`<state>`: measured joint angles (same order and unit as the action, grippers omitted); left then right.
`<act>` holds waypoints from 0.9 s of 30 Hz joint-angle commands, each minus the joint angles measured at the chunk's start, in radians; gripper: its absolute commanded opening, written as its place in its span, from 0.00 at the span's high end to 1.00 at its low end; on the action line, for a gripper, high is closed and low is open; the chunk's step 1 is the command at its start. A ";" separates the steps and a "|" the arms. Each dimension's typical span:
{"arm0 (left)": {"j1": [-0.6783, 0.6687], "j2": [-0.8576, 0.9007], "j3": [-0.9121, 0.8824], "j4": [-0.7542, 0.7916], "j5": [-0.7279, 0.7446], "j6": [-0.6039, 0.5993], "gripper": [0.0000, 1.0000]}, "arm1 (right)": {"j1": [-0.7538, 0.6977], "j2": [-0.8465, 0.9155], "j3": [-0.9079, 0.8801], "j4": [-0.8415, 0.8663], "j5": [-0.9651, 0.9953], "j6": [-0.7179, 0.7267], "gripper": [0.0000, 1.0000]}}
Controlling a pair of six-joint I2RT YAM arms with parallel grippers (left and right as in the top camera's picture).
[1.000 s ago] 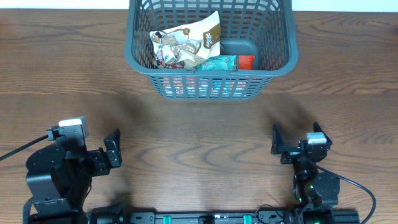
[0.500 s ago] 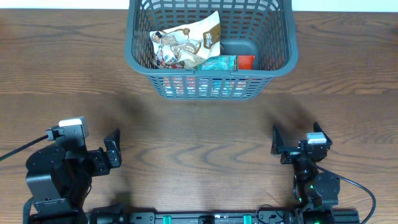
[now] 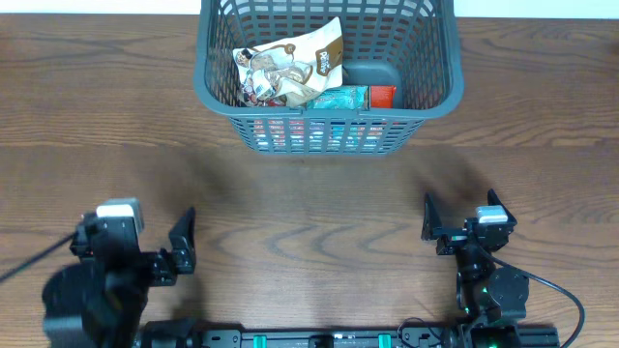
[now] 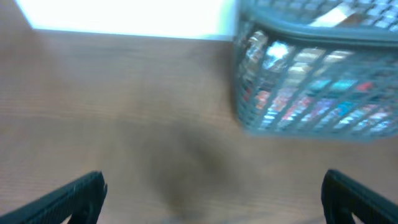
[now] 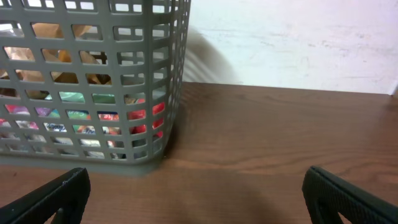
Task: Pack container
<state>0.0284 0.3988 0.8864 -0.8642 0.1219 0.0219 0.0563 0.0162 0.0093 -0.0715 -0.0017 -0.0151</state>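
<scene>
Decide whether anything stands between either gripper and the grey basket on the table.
Nothing visible does. Only bare wooden table lies between the left gripper, the right gripper and the container. Both grippers are open and empty, and snack packets lie inside it.

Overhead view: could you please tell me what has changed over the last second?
The left gripper has shifted a little toward the near table edge and slightly inward, and its arm is now motion-blurred. It is open and empty, and nothing was taken hold of or let go. The right gripper, the container and the snack packets inside it stayed as they were.
</scene>
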 commanded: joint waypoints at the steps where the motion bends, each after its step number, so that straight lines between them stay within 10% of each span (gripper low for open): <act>1: -0.045 -0.129 -0.126 0.157 -0.023 -0.013 0.01 | -0.010 -0.011 -0.004 -0.003 -0.006 -0.016 0.01; 10: -0.068 -0.299 -0.513 0.740 -0.178 -0.008 0.02 | -0.010 -0.011 -0.004 -0.003 -0.005 -0.016 0.01; 27: -0.069 -0.340 -0.856 1.091 -0.254 -0.008 0.01 | -0.010 -0.011 -0.004 -0.003 -0.006 -0.016 0.01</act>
<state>-0.0357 0.0689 0.0498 0.2150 -0.0814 0.0219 0.0544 0.0128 0.0093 -0.0711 -0.0044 -0.0151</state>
